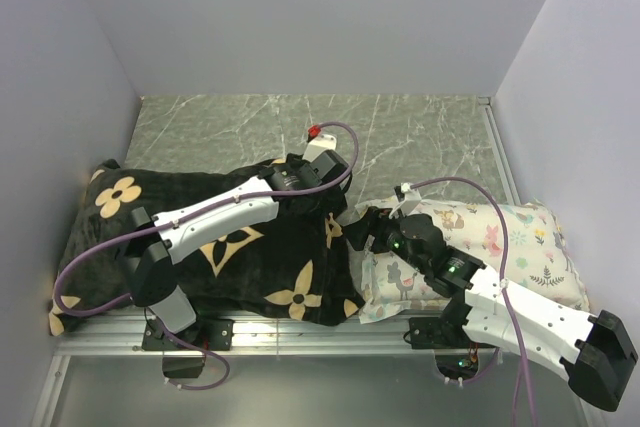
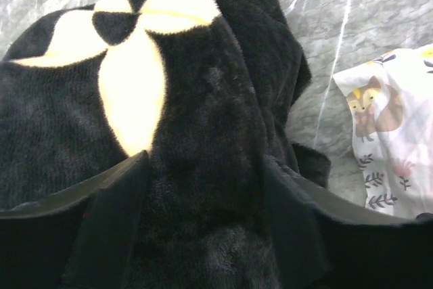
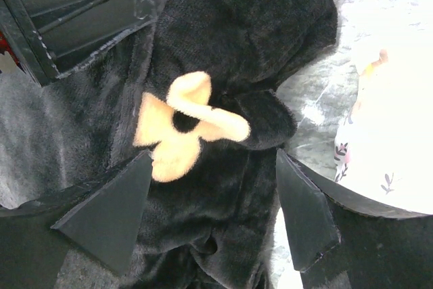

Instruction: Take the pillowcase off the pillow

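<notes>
The black plush pillowcase (image 1: 230,257) with tan 4-petal flowers is lying bunched across the table's (image 1: 420,137) left half. The left gripper (image 2: 203,162) is straddling a fabric ridge, grip unclear. The right gripper (image 3: 213,160) is gaping wide over its crumpled right edge

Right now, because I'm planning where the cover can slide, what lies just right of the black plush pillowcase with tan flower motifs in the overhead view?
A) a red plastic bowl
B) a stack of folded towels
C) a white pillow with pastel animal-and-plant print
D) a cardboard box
C: the overhead view shows the white pillow with pastel animal-and-plant print lying just right of the black plush pillowcase with tan flower motifs.
</notes>
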Tool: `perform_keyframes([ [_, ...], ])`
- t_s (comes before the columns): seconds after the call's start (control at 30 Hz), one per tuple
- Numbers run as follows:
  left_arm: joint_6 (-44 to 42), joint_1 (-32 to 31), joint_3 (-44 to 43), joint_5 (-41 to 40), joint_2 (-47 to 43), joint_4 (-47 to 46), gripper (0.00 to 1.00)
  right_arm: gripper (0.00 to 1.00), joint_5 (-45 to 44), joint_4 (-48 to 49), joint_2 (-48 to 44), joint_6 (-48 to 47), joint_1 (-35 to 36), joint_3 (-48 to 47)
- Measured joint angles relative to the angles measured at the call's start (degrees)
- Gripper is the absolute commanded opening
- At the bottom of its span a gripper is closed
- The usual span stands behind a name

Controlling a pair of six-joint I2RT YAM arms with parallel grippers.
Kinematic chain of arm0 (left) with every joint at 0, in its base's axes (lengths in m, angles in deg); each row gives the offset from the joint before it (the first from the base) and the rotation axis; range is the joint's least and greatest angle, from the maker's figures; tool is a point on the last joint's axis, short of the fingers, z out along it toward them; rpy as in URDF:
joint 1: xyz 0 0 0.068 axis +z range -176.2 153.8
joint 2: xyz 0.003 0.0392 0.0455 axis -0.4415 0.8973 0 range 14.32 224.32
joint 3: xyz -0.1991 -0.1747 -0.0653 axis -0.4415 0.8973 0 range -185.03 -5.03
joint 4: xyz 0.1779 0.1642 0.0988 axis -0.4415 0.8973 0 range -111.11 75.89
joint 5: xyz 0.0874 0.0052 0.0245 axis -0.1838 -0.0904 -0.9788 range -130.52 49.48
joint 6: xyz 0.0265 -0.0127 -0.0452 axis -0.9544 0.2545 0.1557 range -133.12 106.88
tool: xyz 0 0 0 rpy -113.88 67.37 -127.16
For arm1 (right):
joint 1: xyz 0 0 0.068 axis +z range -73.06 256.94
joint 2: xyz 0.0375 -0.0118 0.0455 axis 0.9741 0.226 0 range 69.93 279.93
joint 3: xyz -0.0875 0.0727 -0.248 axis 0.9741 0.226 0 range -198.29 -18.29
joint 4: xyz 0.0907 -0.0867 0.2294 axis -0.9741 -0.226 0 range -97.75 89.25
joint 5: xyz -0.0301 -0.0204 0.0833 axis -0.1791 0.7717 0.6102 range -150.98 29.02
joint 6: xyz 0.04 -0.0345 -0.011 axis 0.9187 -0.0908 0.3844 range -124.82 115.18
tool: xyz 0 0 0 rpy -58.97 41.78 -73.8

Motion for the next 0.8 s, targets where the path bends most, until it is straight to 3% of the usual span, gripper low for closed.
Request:
perform_keyframes([
  [0.03,0.07,0.00,0.00,-0.17,0.00,0.35,0.54,0.80,0.00,0.00,0.02,0.00,0.00,0.00],
  [0.13,0.33,0.00,0.00,-0.85,0.00,1.09,0.30,0.80,0.00,0.02,0.09,0.00,0.00,0.00],
  [0.3,0.76,0.00,0.00,-1.75,-0.15,1.79,0.03,0.80,0.02,0.17,0.83,-0.02,0.00,0.00],
  [0.57,2.62,-0.09,0.28,-4.42,-6.21,5.35,0.00,0.80,0.11,0.09,4.11,-0.79,0.00,-0.66],
  [0.8,7.39,-0.09,6.99,-6.32,-21.49,8.13,0.01,0.81,0.24,-0.02,6.43,-2.34,0.00,-4.24],
])
